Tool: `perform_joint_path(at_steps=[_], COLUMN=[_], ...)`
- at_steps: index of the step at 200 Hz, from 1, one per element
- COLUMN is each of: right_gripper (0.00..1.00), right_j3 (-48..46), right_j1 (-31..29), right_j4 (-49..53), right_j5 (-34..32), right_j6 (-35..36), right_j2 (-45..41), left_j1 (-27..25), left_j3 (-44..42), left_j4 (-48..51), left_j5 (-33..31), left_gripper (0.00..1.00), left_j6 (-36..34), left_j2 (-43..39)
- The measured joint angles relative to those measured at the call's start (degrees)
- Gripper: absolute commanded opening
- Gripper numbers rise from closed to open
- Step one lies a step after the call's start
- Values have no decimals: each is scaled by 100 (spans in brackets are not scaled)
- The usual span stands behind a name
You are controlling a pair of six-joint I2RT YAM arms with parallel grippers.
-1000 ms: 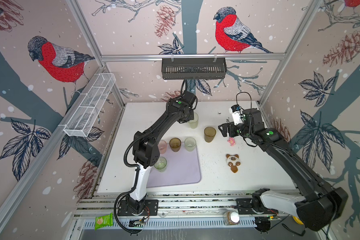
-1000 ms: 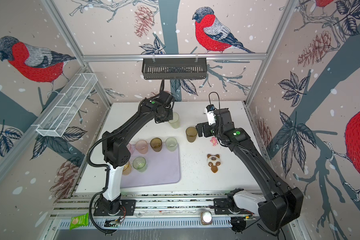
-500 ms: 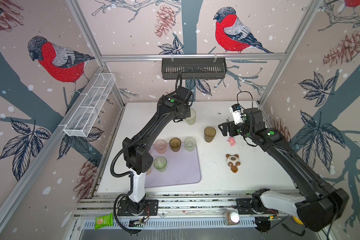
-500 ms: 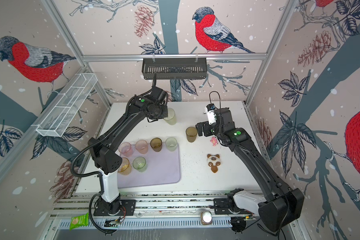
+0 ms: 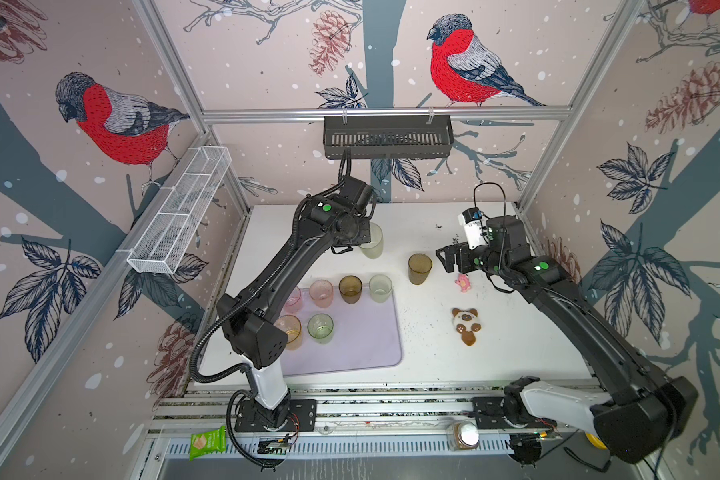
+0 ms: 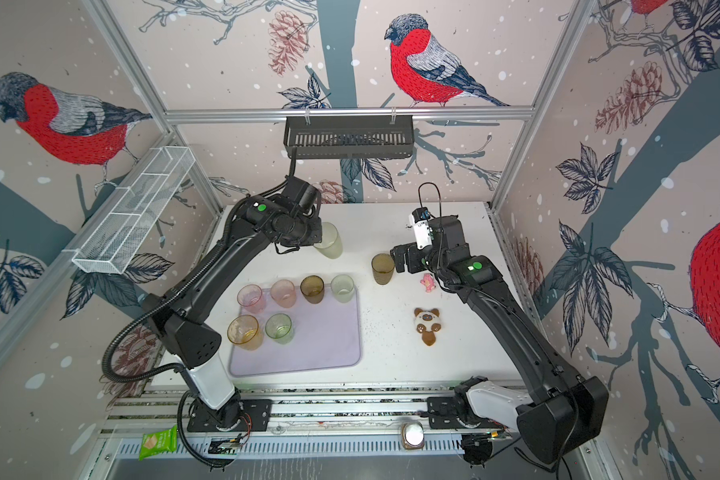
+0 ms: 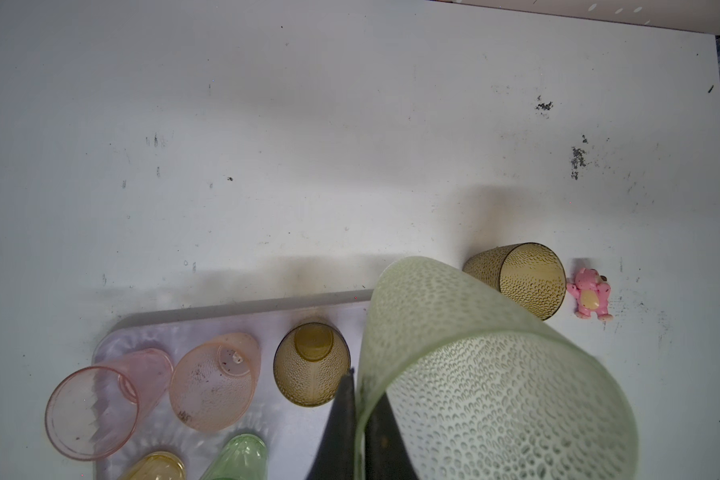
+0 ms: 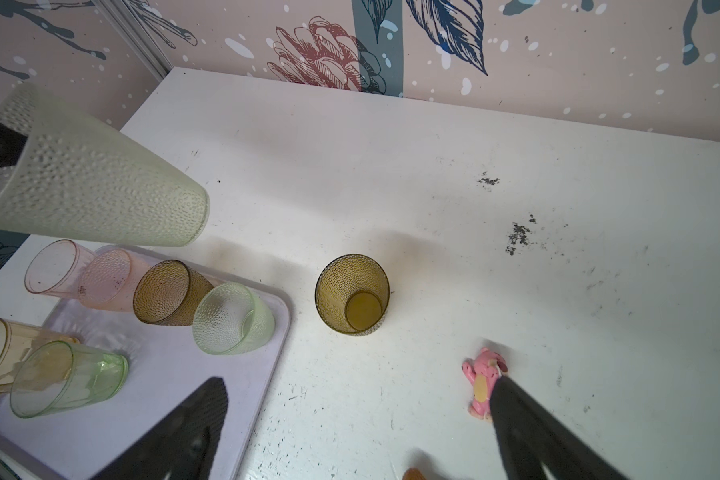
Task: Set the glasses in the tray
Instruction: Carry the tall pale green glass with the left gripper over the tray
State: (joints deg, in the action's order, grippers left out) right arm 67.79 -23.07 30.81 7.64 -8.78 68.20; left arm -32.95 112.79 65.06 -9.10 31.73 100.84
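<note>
Frosted, dimpled pale-green tumbler (image 7: 474, 374) tilts, rim pinched in the left gripper (image 7: 360, 399); right gripper (image 8: 358, 386) gapes empty.

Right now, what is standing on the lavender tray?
Six glasses stand on the tray: two pink, brown, pale green, amber, green. In a top view the left arm hides its left edge.

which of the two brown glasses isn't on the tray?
The lone brown glass on the table, right of the tray in both top views. The other brown glass stands on the tray, between a pink glass and a pale green glass.
</note>
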Motion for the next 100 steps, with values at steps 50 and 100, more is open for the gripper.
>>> perform_joint_path(at_steps=[50, 100], right_gripper=[100, 100], right_j3=[13, 9], right_j1=[-87, -232], right_j4=[-2, -2], right_j5=[48, 66], right_j6=[-2, -4], right_j2=[0, -9], left_j1=[-129, -258], left_j3=[-612, -1270], left_j4=[79, 181], left_j5=[11, 17], left_gripper=[0, 0], left_j6=[136, 306], left_j2=[-592, -1193])
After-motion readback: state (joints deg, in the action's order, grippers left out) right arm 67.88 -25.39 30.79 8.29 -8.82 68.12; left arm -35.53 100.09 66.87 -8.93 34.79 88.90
